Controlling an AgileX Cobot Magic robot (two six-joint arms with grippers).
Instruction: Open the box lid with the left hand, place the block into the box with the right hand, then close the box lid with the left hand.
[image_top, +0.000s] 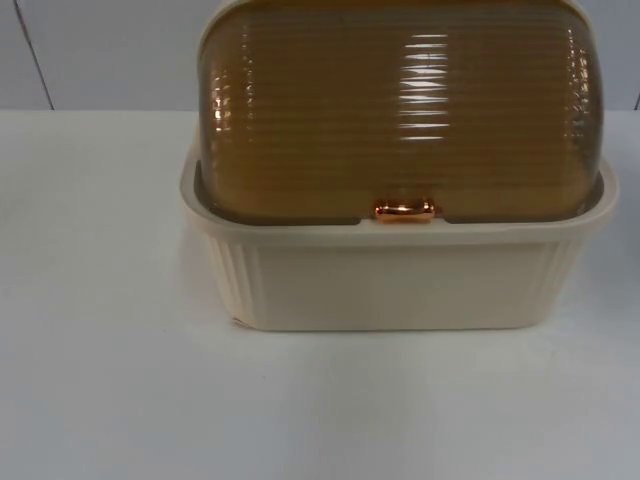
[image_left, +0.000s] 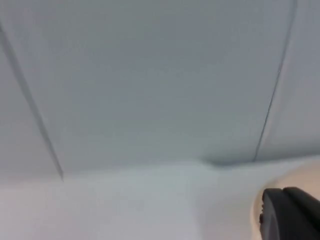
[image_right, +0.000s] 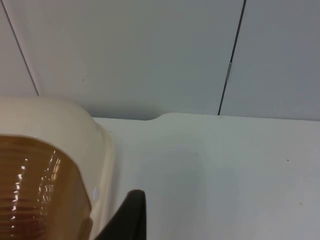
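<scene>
Box (image_top: 400, 285) sits on the white surface (image_top: 100, 380), cream base, ribbed amber lid (image_top: 400, 110) down and closed, copper handle (image_top: 404, 210) at its front edge. Left gripper (image_left: 292, 212): one black fingertip seen beside the box's cream wall (image_left: 300, 180), jaws' opening can't be told, nothing visibly held. Right gripper (image_right: 127, 215): one black fingertip just beside the box's cream rim (image_right: 100, 150) and amber lid (image_right: 35, 190); jaw state can't be told either. Grey partition wall (image_right: 150, 50) behind.
</scene>
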